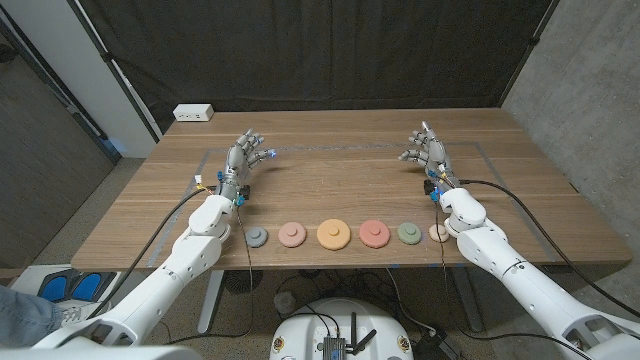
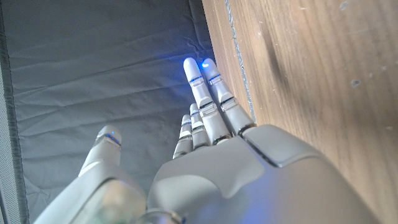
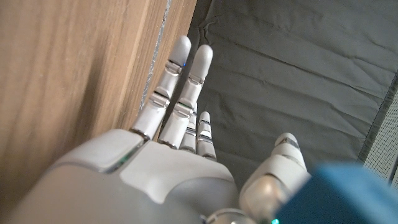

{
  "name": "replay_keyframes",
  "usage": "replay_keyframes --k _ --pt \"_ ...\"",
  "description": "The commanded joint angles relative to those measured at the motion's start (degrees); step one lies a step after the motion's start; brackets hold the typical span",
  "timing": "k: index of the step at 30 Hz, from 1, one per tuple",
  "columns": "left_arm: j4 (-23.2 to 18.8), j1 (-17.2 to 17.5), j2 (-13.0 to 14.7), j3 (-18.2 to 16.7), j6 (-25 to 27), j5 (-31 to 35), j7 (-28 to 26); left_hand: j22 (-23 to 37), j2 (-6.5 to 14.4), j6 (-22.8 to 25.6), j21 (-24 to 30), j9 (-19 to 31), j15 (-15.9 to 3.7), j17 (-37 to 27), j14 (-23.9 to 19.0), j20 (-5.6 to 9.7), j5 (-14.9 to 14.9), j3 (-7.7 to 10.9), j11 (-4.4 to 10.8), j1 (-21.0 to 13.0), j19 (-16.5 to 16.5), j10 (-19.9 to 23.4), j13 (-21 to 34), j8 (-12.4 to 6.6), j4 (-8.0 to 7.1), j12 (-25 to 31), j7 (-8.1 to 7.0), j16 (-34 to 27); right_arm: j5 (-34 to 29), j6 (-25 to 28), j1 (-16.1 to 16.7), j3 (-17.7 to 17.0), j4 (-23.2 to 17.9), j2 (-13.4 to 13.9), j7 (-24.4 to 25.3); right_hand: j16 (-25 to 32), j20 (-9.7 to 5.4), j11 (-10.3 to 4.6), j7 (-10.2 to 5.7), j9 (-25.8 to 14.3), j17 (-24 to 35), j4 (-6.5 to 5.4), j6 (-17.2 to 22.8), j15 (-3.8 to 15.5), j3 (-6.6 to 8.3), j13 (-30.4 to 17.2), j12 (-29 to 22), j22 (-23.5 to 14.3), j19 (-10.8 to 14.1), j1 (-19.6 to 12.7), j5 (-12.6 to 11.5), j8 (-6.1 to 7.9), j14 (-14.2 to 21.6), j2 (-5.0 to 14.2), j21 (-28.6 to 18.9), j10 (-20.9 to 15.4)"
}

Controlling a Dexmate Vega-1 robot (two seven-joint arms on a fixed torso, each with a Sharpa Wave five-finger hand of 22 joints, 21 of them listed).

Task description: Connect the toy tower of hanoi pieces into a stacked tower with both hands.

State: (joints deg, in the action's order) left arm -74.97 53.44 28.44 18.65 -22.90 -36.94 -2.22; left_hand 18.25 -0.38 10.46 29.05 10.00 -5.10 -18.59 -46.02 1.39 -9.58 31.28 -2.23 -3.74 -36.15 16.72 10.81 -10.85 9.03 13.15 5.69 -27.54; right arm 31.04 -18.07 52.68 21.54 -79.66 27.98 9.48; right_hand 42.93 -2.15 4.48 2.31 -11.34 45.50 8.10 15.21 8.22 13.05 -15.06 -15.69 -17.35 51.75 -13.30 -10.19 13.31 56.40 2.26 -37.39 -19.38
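Note:
Several round toy discs lie in a row near the table's front edge: a small grey-blue disc (image 1: pixel 257 237), a pink disc (image 1: pixel 291 234), a large orange disc (image 1: pixel 333 234), a red disc (image 1: pixel 373 233), a green disc (image 1: pixel 409 233) and a small cream disc (image 1: pixel 438 232). My left hand (image 1: pixel 243 156) is held above the table behind the row's left end, fingers apart, holding nothing. My right hand (image 1: pixel 425 149) is held behind the right end, also open and empty. Both wrist views show my hands (image 2: pixel 211 168) (image 3: pixel 161 168) with straight fingers beside the wood.
A white power strip (image 1: pixel 193 113) lies at the table's (image 1: pixel 330 175) far left corner. A dark curtain (image 1: pixel 320 50) hangs behind the table. Thin tape lines mark a rectangle on the wood. Cables trail along both forearms.

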Motion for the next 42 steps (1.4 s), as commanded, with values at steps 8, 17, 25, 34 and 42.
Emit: replay_keyframes --k 8,17,25,34,42 --pt "-1.7 1.5 0.4 -0.7 -0.4 1.5 -3.0 4.6 0.2 1.8 5.6 0.2 -3.54 -4.4 -6.9 1.87 -0.3 -0.17 -0.09 -3.8 -4.9 3.3 0.4 -0.14 0.91 -0.1 0.19 -7.3 -2.4 0.1 0.3 0.5 -0.3 -1.3 3.9 8.4 -6.33 -0.27 -0.06 -0.6 10.4 0.99 3.3 4.37 1.91 -0.1 0.5 -6.1 9.2 -3.7 -0.2 0.49 3.4 0.54 -8.4 -2.8" --pt "-2.1 1.4 0.1 -0.4 0.2 3.1 -5.5 11.4 -0.8 2.8 12.2 0.3 -6.48 -13.5 -10.5 3.90 -0.3 -1.47 -0.44 -7.7 -8.0 4.0 0.7 0.11 1.05 -1.2 0.97 -17.6 -5.2 1.9 1.0 0.5 -2.1 -1.6 9.0 13.9 -9.75 -0.54 -0.49 -0.8 18.0 0.91 5.2 4.35 2.96 -0.7 0.0 -9.3 12.0 -5.0 -0.1 0.61 5.9 -0.12 -12.2 -6.3" --pt "-2.1 1.4 0.1 -0.2 0.5 3.6 -6.2 13.8 -1.5 3.3 14.4 0.3 -6.88 -16.9 -10.8 4.70 -0.4 -1.93 -0.46 -9.2 -8.6 4.4 0.8 0.03 1.17 -1.3 1.00 -21.0 -6.4 3.1 1.1 0.6 -2.6 -1.6 10.9 18.0 -10.21 -1.28 -0.77 -0.8 23.8 0.73 6.9 4.31 3.78 -1.3 -0.2 -11.5 15.2 -5.1 -0.3 0.70 7.6 -0.34 -15.1 -8.7" --pt "-1.1 1.0 -0.4 -0.1 0.0 3.4 -5.6 15.6 -1.9 3.5 16.2 0.5 -7.00 -18.3 -10.5 5.18 -0.5 -2.12 0.00 -10.5 -9.1 3.2 0.9 0.02 1.17 -1.8 1.06 -22.7 -5.6 4.6 0.8 1.0 -2.7 -1.1 9.3 20.7 -10.26 -1.58 -0.78 -0.7 25.4 1.09 6.8 4.23 4.48 -1.6 0.6 -12.3 15.9 -5.8 -0.3 0.27 8.5 -0.89 -16.0 -8.0" --pt "0.1 0.3 -0.9 0.1 -0.6 2.6 -4.1 15.9 -1.8 4.5 16.6 0.7 -7.11 -18.2 -9.4 5.14 -0.9 -1.80 1.91 -12.7 -8.3 2.8 1.3 -0.46 1.38 -1.7 -0.52 -23.1 -6.6 4.5 0.7 1.2 -2.7 -0.9 9.9 23.7 -10.30 -3.61 0.39 -0.7 25.6 2.08 6.8 4.17 6.32 -2.2 1.5 -12.9 14.3 -8.7 -1.2 -0.14 7.3 -1.28 -15.9 -6.8"
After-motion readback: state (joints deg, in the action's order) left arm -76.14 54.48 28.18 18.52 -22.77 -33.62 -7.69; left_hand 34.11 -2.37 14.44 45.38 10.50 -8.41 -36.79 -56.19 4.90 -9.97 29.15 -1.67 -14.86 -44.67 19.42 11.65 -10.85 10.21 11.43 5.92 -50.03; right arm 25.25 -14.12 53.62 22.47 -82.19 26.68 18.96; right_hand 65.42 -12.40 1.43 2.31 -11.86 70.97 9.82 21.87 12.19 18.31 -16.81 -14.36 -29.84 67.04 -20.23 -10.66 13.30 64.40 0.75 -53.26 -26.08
